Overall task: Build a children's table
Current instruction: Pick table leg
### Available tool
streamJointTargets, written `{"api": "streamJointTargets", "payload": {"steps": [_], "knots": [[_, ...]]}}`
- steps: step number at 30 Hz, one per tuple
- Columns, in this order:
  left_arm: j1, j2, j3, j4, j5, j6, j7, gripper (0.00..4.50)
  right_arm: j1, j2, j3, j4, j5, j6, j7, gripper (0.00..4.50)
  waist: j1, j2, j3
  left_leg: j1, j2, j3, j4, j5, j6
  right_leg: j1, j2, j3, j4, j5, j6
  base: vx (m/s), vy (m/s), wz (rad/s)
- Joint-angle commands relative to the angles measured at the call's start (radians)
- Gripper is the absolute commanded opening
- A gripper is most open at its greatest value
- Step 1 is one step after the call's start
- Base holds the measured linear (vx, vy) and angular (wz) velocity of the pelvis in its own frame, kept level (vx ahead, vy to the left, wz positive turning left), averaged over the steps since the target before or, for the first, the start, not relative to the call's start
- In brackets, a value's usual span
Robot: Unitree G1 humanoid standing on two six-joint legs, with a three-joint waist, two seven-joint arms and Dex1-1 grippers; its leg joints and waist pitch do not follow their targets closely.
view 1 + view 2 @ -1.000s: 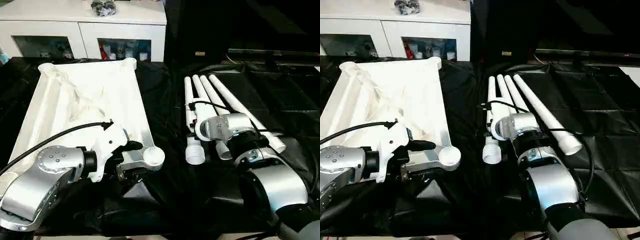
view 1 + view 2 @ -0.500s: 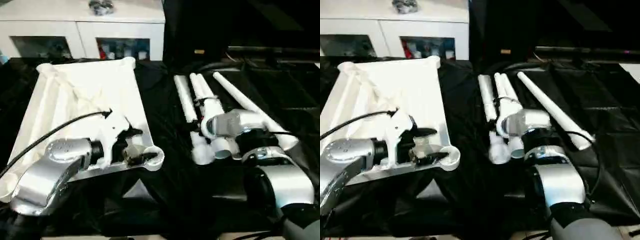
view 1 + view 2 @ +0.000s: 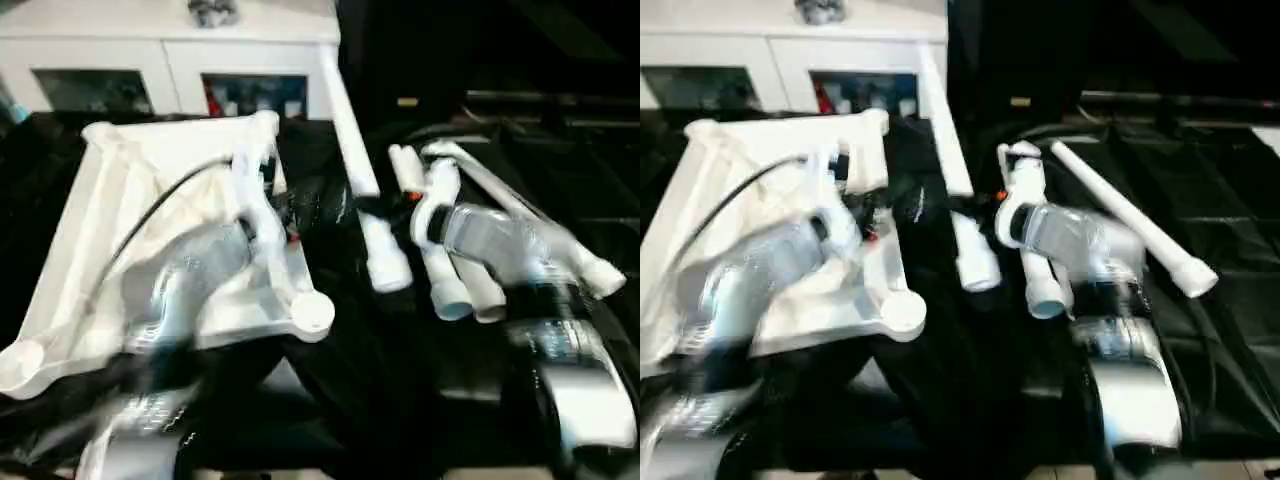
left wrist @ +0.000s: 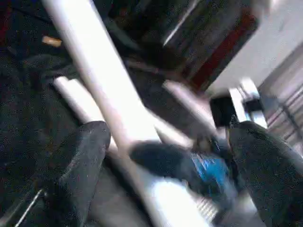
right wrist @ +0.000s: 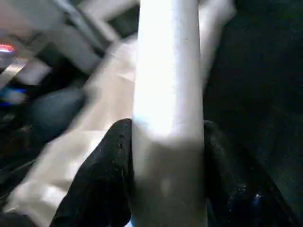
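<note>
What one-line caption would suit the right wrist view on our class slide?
Right gripper jaws closed around a white table leg, lifted above the black-draped work table.

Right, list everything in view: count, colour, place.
tabletop: one, white, ribbed underside up, on the left of the cloth.
held leg: one, white tube, tilted up off the cloth, between the tabletop and the other legs.
loose legs: three, white, lying on the right of the cloth.
cloth: one, black, draped over the work table.
cabinet: one, white with glass doors, behind the table.
small object: one, grey, on top of the cabinet; too blurred to name.
left pincer: one, black fingers, open, near the held leg.
right pincer: one, black fingers, shut on the held leg.
</note>
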State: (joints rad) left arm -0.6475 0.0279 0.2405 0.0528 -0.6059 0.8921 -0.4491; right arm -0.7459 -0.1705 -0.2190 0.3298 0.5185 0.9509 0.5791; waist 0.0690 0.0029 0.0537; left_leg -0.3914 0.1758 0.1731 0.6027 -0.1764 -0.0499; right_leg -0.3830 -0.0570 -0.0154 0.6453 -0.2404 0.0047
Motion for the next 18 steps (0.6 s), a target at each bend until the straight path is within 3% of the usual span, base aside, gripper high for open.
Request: {"api": "streamJointTargets", "payload": {"steps": [1, 3, 4, 7, 14, 18], "knots": [[-0.039, -0.034, 0.061, 0.021, -0.098, 0.047, 0.019, 4.50, 0.021, -0.019, 0.020, -0.092, 0.042, 0.015, 0.043, 1.80, 0.008, -0.019, -0.074, 0.019, 0.033, -0.006, -0.053, -0.042, 0.042, 0.059, -0.063, 0.030, -0.068, 0.164, -0.268, 0.000, 0.000, 0.00], [-0.070, -0.071, 0.096, 0.028, -0.156, 0.077, 0.035, 4.50, 0.051, -0.024, 0.029, -0.154, 0.074, 0.027, 0.075, 1.80, 0.015, -0.009, -0.072, 0.023, 0.038, -0.008, -0.052, -0.047, 0.042, 0.055, -0.066, 0.032, -0.070, 0.127, -0.275, 0.000, 0.000, 0.00], [-0.077, -0.083, 0.101, 0.029, -0.166, 0.089, 0.040, 4.50, 0.060, -0.026, 0.032, -0.180, 0.089, 0.034, 0.088, 1.80, 0.017, -0.012, -0.071, 0.024, 0.039, -0.008, -0.053, -0.047, 0.044, 0.055, -0.064, 0.032, -0.071, 0.125, -0.273, 0.000, 0.000, 0.00], [-0.084, -0.104, 0.093, 0.041, -0.161, 0.102, 0.061, 4.50, 0.083, -0.029, 0.046, -0.241, 0.118, 0.043, 0.123, 1.80, 0.020, -0.008, -0.068, 0.023, 0.040, -0.009, -0.056, -0.063, 0.038, 0.052, -0.064, 0.032, -0.076, 0.082, -0.258, 0.000, 0.000, 0.00], [-0.103, -0.119, 0.121, 0.054, -0.199, 0.115, 0.129, 4.50, 0.117, -0.040, 0.071, -0.315, 0.148, 0.050, 0.157, 1.80, 0.023, -0.013, -0.068, 0.020, 0.040, -0.012, -0.057, -0.048, 0.031, 0.054, -0.067, 0.031, -0.074, 0.097, -0.241, 0.000, 0.000, 0.00], [-0.103, -0.120, 0.132, 0.059, -0.183, 0.106, 0.169, 4.50, 0.132, -0.050, 0.101, -0.340, 0.130, 0.039, 0.155, 1.80, 0.023, -0.014, -0.067, 0.019, 0.038, -0.012, -0.058, -0.050, 0.030, 0.054, -0.067, 0.032, -0.077, 0.077, -0.234, 0.000, 0.000, 0.00]]}}
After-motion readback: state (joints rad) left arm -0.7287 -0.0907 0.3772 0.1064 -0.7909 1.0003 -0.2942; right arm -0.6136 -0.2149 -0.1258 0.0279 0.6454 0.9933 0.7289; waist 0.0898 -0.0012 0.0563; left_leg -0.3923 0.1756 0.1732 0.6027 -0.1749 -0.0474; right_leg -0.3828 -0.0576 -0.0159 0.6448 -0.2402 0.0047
